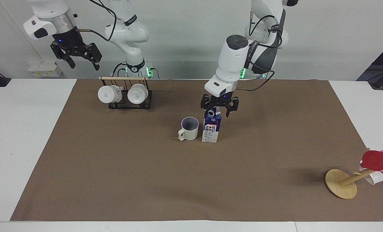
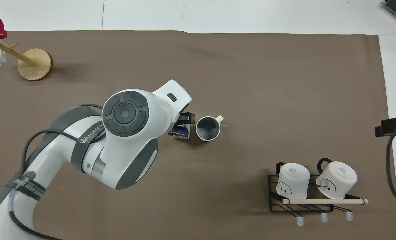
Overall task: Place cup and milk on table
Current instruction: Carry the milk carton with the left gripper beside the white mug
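The milk stands upright on the table, on its brown paper, close beside the cup. The cup is upright with its handle turned away from the robots. My left gripper hangs just over the carton's top, open, its fingers spread to either side of the gable and holding nothing. In the overhead view the left arm covers most of the milk, which sits next to the cup. My right gripper waits open, high above the right arm's end of the table.
A black wire rack with two white mugs stands near the right arm's base. At the left arm's end, farther from the robots, a wooden disc stand leans with a red cup on it.
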Controlling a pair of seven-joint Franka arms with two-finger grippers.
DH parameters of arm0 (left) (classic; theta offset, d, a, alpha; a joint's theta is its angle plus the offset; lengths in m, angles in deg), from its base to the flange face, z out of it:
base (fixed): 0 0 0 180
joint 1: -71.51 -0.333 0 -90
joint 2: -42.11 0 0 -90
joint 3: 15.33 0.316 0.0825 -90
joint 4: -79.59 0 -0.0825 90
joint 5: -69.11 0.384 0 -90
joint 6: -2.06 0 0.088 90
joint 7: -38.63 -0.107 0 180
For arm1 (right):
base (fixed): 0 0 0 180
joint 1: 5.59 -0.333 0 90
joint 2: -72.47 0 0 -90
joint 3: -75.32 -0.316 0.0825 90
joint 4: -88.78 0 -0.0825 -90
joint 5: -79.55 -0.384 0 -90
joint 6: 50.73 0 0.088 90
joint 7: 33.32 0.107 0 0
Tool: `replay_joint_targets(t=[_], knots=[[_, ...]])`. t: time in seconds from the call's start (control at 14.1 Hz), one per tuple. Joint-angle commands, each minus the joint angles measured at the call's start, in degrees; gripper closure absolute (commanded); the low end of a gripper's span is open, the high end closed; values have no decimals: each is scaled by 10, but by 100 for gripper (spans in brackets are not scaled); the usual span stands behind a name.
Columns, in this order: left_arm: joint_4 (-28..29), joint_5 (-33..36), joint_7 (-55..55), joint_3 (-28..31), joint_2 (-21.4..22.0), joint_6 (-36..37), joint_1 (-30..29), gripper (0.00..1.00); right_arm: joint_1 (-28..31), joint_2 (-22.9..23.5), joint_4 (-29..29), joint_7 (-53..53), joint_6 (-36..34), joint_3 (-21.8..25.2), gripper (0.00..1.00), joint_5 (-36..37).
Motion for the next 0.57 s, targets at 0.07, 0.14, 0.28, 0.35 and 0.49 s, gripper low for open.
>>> replay_joint_targets(t=[0.07, 0.14, 0.28, 0.35, 0.49], knots=[[8, -6, -6, 11, 78, 82, -19, 0, -1, -12, 12, -9, 9, -1, 0, 8], [8, -5, -9, 11, 89, 108, -35, 0, 0, -12, 12, -9, 8, -1, 0, 8], [12, -2, -57, 12, 106, 126, -64, 0, -1, -14, 16, -10, 8, -1, 0, 8], [12, -1, -80, 12, 111, 136, -81, 0, -1, -16, 17, -11, 9, -1, 0, 8], [11, -1, -127, 12, 121, 143, -115, 0, -1, -17, 19, -13, 9, -1, 0, 8]])
